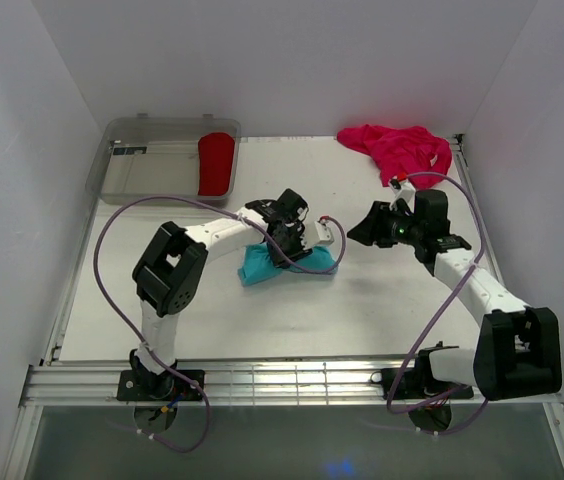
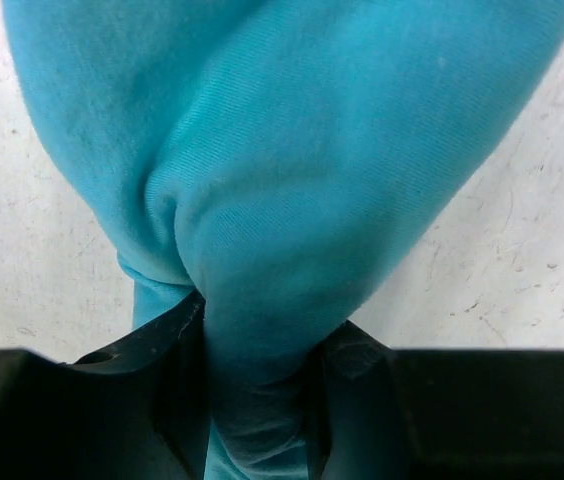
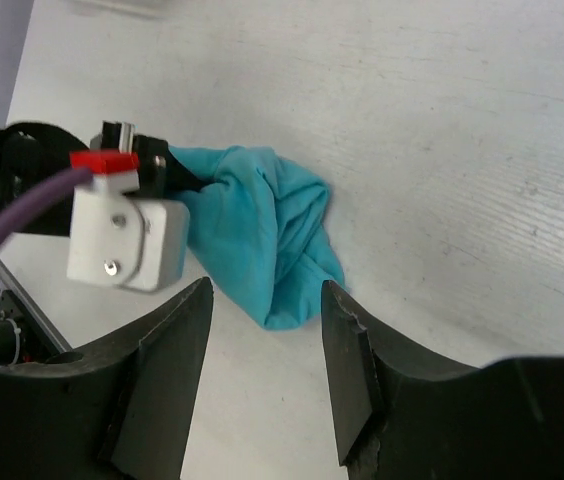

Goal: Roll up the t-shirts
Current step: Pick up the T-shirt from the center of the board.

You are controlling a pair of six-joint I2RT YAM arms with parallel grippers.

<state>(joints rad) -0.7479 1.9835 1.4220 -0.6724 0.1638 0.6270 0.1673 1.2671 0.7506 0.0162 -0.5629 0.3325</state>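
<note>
The turquoise t-shirt (image 1: 262, 264) lies bunched in a roll at the table's middle; it fills the left wrist view (image 2: 292, 180) and shows in the right wrist view (image 3: 262, 230). My left gripper (image 1: 289, 245) is shut on the turquoise t-shirt, the cloth pinched between its black fingers (image 2: 357, 365). My right gripper (image 1: 360, 232) is open and empty, just right of the roll, its fingers (image 3: 347, 350) apart over bare table. The magenta t-shirt (image 1: 402, 150) lies crumpled at the back right. The red t-shirt (image 1: 216, 164) lies rolled in the bin.
A clear plastic bin (image 1: 142, 160) stands at the back left corner. White walls close the table on three sides. A metal rail (image 1: 282, 382) runs along the near edge by the arm bases.
</note>
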